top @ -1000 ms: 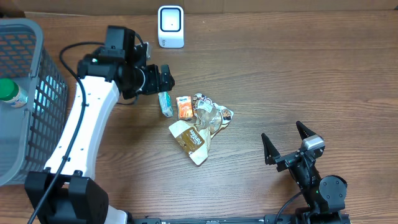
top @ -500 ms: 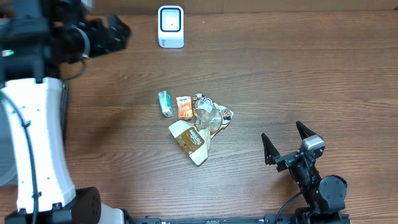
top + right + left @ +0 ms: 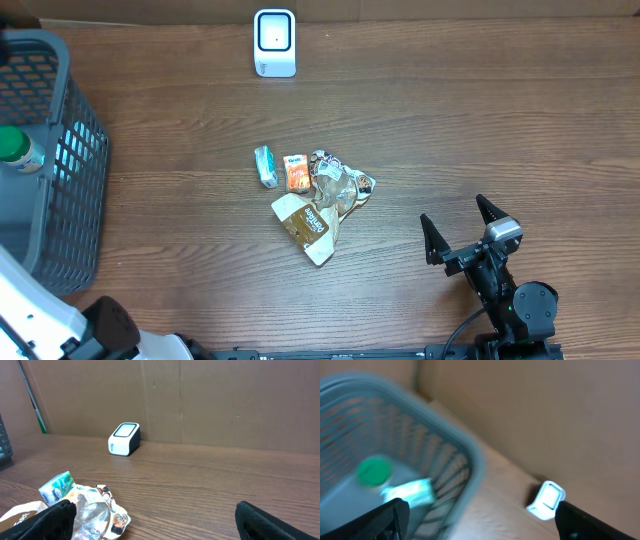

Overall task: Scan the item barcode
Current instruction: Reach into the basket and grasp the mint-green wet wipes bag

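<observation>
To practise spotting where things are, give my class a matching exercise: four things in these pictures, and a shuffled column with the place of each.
Things:
1. scanner
2. green-capped bottle
3. snack packets
4. right gripper

Places:
A. middle of the table
B. near right edge, open and empty
C. inside the basket
D. far edge

Pairs: 1-D, 2-C, 3-A, 4-B

The overhead view is bright and sharp, with only soft shadows on the counter [image 3: 450, 130]. The left wrist view is all blurry: the basket [image 3: 412, 447] looks smeared, the scanner [image 3: 547, 499] glows white. The right wrist view is clear.
</observation>
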Controlling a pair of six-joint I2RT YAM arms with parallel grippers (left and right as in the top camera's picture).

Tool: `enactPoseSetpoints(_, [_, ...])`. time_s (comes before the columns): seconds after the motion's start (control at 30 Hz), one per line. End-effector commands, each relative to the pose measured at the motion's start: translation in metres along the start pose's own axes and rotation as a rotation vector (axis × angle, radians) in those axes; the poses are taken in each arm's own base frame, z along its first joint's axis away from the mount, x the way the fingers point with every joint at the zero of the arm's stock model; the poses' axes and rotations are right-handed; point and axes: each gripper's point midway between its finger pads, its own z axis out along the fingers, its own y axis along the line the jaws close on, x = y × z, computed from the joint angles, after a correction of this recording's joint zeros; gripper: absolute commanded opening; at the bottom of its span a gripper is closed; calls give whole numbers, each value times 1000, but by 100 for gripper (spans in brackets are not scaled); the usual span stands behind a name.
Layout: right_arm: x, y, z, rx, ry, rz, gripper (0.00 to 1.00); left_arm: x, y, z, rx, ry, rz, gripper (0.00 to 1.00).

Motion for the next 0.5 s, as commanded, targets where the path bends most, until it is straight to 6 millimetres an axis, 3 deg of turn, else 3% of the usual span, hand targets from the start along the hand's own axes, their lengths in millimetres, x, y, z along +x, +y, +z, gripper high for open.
enactPoseSetpoints(0.0, [1,-2,0,9,-8,-5,100,7,49,23,-122,69,-46,95])
enactPoseSetpoints(0.33, [1,-2,0,9,-8,-5,100,100,144,129,-267,427,-175,97])
enactPoseSetpoints(0.47, [1,-2,0,9,-8,-5,100,123,164,157,-285,458,-182,94])
